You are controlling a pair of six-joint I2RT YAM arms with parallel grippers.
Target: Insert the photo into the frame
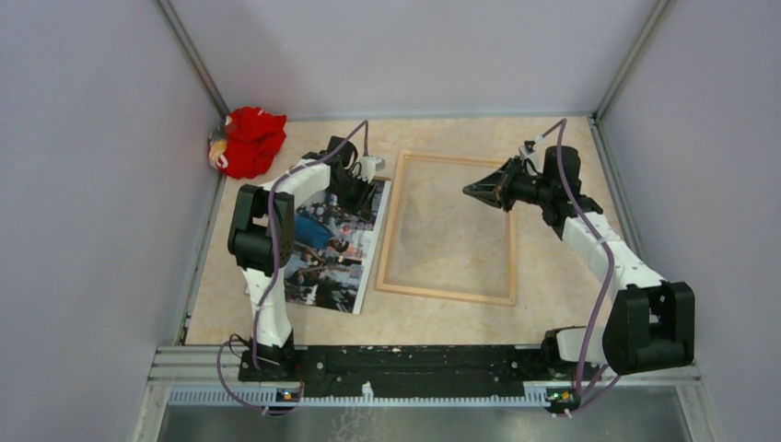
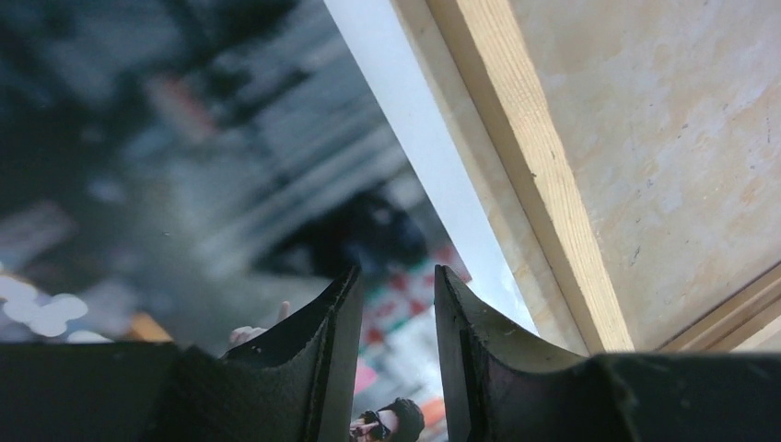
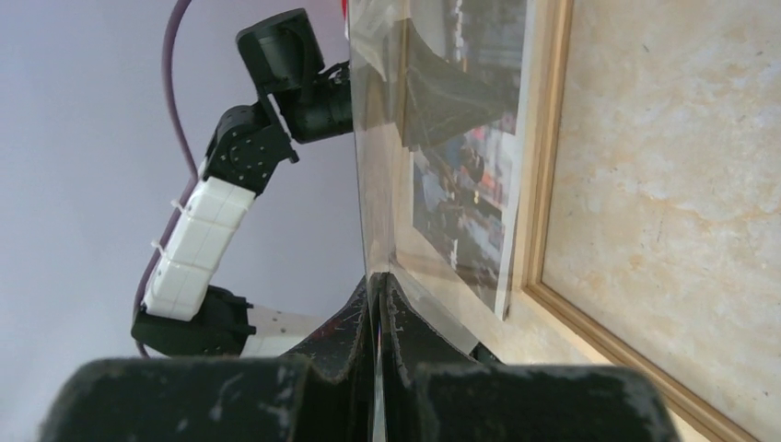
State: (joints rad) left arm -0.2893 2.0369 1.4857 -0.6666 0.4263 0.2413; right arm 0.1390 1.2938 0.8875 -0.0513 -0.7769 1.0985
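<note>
at the table's [image 1: 539,313] 10 o'clock corner we see a red bundle [image 1: 250,140], well apart from the work and no part of it.

next comes the left gripper [image 2: 396,273], low over the photo [image 1: 332,262]. its fingers are spread part way, and the gap between them shows only the print below, so we judge it is pinching nothing. it hangs near the photo's 3 o'clock edge, where the white border runs just beside the wooden rail. we cannot tell whether the fingertips touch the paper.

the photo lies flat and face up on the table, at 9 o'clock of the frame [image 1: 447,295], alongside its left rail and wholly outside it. so the main step is not yet done.

the frame lies flat on the table, with the table surface showing inside the rails.

over the frame's 1 o'clock corner the right gripper [image 3: 378,281] is pressed together on the edge of the clear pane [image 3: 378,203], which slopes down from its fingertips, tilted up off the frame. we cannot tell where the pane's far edge rests.

as we read it, the opening is prepared and held. what is left is to take hold of the photo, slide or lift it toward 3 o'clock into the rails, square it there, then lower the pane.
</note>
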